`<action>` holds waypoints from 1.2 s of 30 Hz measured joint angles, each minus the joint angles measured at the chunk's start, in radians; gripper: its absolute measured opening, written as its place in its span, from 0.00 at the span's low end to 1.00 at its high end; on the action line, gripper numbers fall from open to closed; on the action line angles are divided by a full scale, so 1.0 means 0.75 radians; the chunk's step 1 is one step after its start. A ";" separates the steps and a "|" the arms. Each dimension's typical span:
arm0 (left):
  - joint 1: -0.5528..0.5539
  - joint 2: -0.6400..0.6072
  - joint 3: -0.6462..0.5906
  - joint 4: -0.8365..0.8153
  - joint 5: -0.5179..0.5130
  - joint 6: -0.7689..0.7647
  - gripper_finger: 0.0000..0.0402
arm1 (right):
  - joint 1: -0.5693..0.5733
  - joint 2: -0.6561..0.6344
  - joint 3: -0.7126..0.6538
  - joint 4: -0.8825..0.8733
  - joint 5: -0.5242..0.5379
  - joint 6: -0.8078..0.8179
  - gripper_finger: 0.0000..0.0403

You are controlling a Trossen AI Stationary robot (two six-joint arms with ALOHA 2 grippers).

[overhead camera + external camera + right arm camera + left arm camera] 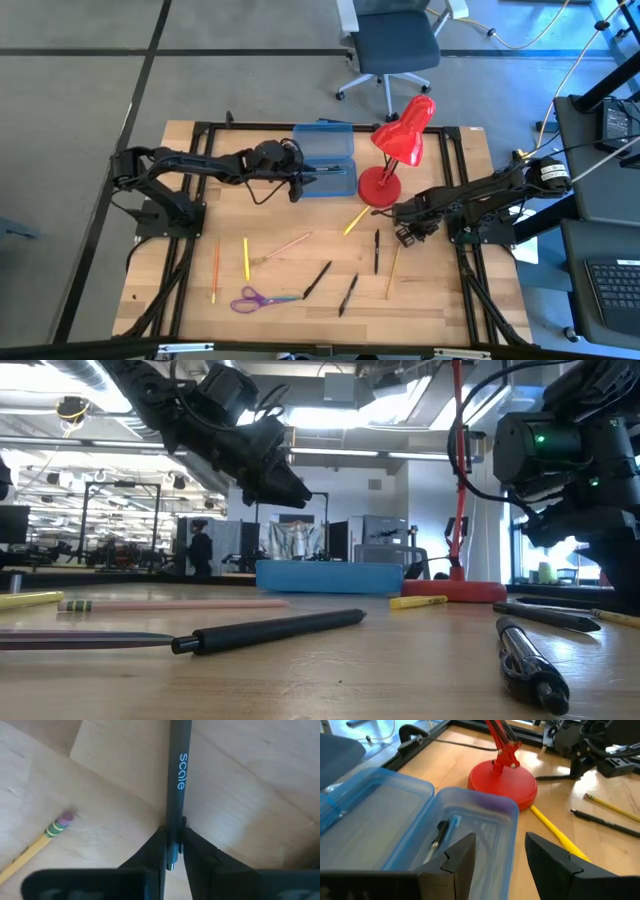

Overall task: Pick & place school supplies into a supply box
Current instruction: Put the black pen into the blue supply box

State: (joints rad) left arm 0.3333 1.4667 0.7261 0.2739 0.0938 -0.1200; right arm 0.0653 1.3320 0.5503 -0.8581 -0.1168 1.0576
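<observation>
The blue supply box (325,160) lies open at the table's far middle, with a black pen (440,837) inside its tray. My left gripper (500,855) hovers open and empty over the box's left edge, and also shows in the high view (302,182). My right gripper (405,237) is near the lamp base, shut on a black pen (177,785) printed "scale". On the table lie a yellow pencil (355,220), a black pen (376,250), a tan pencil (392,272), two more black pens (317,280), pencils (246,258) and purple-handled scissors (258,298). My right gripper pinches the black pen near one end (173,822) between its two fingertips. The fingers come from above and lie across the pen. The rest of the pen runs away from the fingers over the wood. I cannot tell whether it is lifted clear of the table.
The red desk lamp stands with its base (380,185) just right of the box and its head (405,135) above it. A pencil's eraser end (57,826) lies close to my right gripper. An office chair (395,45) stands beyond the table's far edge.
</observation>
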 joint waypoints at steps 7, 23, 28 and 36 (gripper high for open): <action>0.000 -0.145 0.000 -0.236 -0.008 -0.002 0.40 | -0.001 -0.037 0.108 -0.017 0.038 -0.127 0.14; -0.026 -0.314 0.000 -0.640 0.003 -0.191 0.41 | -0.122 -0.033 0.396 0.671 0.414 -1.145 0.14; -0.051 -0.314 0.000 -0.728 0.005 -0.281 0.41 | -0.215 0.068 0.393 0.834 0.415 -1.391 0.14; -0.084 -0.314 0.000 -0.790 0.004 -0.316 0.40 | -0.345 0.336 0.487 0.991 0.410 -1.679 0.14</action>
State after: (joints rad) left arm 0.2707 1.2312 0.7261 -0.3185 0.0967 -0.3569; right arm -0.1932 1.5842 0.9156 -0.1148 0.1909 -0.2017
